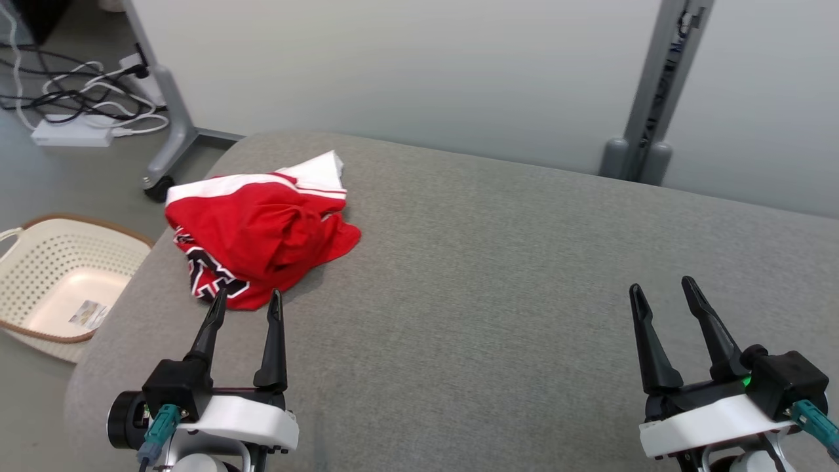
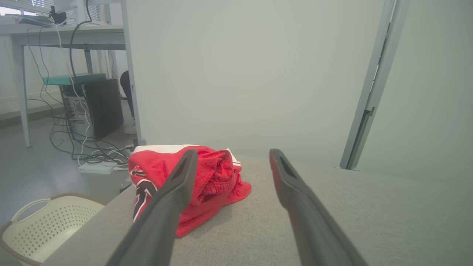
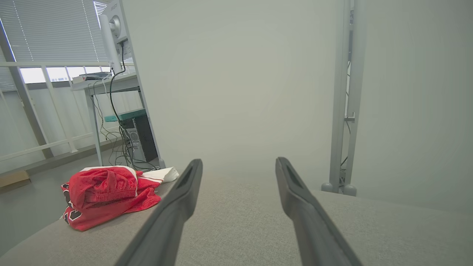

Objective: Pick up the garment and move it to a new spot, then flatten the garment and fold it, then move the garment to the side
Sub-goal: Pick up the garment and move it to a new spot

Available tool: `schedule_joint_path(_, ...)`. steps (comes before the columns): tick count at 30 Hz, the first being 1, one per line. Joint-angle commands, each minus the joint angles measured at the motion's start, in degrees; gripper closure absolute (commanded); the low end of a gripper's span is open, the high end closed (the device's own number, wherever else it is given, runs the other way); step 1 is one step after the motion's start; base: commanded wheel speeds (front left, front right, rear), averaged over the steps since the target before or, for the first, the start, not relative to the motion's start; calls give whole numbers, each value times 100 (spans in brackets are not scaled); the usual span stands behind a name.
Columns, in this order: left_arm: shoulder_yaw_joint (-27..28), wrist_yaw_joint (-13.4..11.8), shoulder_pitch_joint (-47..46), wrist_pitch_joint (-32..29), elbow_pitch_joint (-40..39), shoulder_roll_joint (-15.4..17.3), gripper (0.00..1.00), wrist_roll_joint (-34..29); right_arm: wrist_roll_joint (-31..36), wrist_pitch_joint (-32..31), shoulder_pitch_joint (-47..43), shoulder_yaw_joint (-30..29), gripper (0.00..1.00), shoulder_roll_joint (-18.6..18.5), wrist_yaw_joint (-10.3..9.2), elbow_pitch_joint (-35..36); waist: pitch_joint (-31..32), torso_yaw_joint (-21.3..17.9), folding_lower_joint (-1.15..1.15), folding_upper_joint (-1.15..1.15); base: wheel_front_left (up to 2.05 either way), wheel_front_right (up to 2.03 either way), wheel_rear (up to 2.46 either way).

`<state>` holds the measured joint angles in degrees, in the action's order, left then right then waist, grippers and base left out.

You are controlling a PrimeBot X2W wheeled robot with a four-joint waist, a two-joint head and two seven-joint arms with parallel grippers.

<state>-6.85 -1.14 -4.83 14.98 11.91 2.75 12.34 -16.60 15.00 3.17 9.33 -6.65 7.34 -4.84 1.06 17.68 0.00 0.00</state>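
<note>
- You are looking at a crumpled red garment with white trim (image 1: 262, 223), lying bunched at the far left of the grey fabric surface (image 1: 491, 262).
- Your left gripper (image 1: 248, 298) is hovering just beside its near edge, fingers standing apart, holding nothing.
- Your right gripper (image 1: 662, 286) is hanging well apart, fingers likewise spread.

A pale partition panel (image 1: 406, 72) backs the grey fabric-covered table (image 1: 498, 262). Left of the panel lie grey floor (image 1: 39, 183), tangled cables (image 1: 78, 98), a white power strip (image 1: 69, 134) and a cream perforated basket (image 1: 39, 262). A desk (image 3: 103, 83) stands before bright blinded windows (image 3: 48, 33). At the panel's right edge rises a grey post (image 1: 655, 92).
</note>
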Motion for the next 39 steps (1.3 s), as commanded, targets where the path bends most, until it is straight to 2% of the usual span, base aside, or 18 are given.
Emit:
schedule_joint_path(1,24,-14,41,23,12,25,0,-39,6,34,-17,-17,0,-4,27,-20,5,416,0,0,0,0,0)
schedule_joint_path(10,98,-13,65,22,-2,24,0,-34,-27,30,-18,62,0,11,25,-31,-21,1151,0,0,0,0,0)
schedule_joint_path(15,199,-65,94,23,-99,19,0,-19,-45,22,113,181,0,21,21,-69,-63,1197,0,0,0,0,0)
schedule_joint_path(24,252,-72,116,23,-103,23,0,1,-85,22,106,218,0,6,21,-77,-39,1178,0,0,0,0,0)
schedule_joint_path(28,243,32,-63,22,-19,52,0,47,-67,22,30,171,0,26,21,-43,-39,1094,0,0,0,0,0)
schedule_joint_path(32,289,119,-367,-54,95,152,0,126,-37,22,87,208,0,6,21,-14,-137,900,0,0,0,0,0)
schedule_joint_path(39,408,349,-1412,-558,343,576,0,255,-22,22,226,263,0,-60,21,13,-404,518,0,0,0,0,0)
